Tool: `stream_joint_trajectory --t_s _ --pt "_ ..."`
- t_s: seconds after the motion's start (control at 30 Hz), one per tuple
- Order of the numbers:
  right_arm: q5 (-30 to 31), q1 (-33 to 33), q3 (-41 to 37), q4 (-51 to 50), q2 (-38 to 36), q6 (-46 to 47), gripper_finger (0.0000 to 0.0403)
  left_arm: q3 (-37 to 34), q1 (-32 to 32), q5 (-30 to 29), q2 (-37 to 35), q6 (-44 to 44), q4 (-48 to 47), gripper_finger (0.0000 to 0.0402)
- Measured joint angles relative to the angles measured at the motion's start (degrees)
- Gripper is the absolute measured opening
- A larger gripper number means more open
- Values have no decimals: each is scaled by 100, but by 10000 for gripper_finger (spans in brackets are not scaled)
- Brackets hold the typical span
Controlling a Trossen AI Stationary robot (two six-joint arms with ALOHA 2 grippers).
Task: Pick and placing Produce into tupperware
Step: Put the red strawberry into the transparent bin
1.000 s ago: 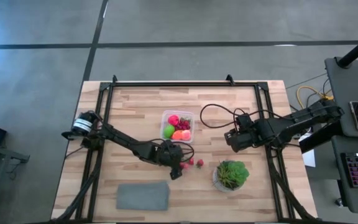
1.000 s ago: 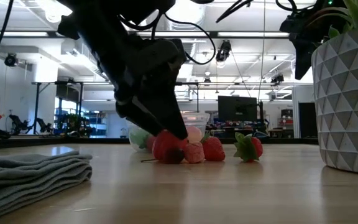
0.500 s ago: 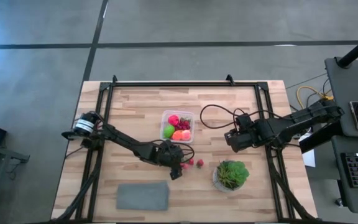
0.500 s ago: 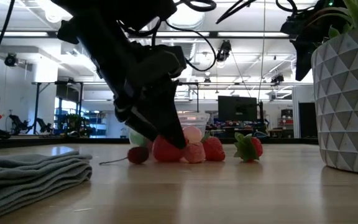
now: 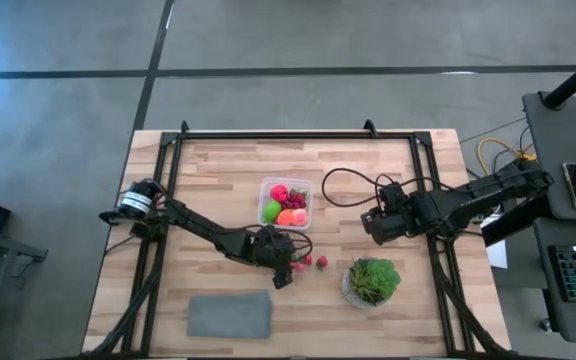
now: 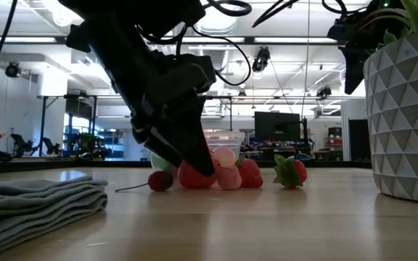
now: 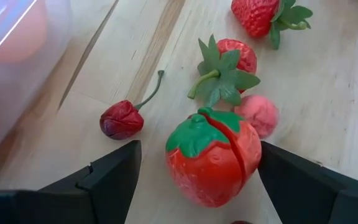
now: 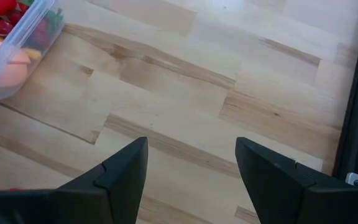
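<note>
Lying on the pale wooden table [image 5: 218, 180] between the fingers of the left gripper [image 7: 194, 180], a large red toy strawberry with a green cap [image 7: 211, 155] is bracketed by released jaws; no contact is visible. The left wrist view alone resolves the neighbours: a small dark red cherry with a stem [image 7: 123, 118] beside it, a small pink round piece [image 7: 257, 114] touching it, a red strawberry with spread green leaves [image 7: 229, 65], and another red strawberry [image 7: 263, 14] farther off. The high view reduces these to red specks just beside the gripper, yet shows the clear squarish plastic tupperware [image 5: 286, 203] near them, holding lime-green, pink, orange and red pieces. The low view shows the cherry resting apart from the cluster. The right gripper [image 8: 191, 168] waits well to the right of the box, fingers apart and empty over bare wood. A leafy green plant in a white faceted bowl [image 5: 372, 281] and a flat grey cloth mat [image 5: 229, 315] lie nearer the table's front edge
</note>
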Motion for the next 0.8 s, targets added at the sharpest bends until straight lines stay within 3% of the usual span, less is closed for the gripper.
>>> stream_joint_trajectory --t_s 0.3,0.8 --pt "18 0 0 31 2 2 235 -1 0 22 0 2 0 294" --pt "15 0 0 62 2 67 235 -7 0 172 0 2 0 223"
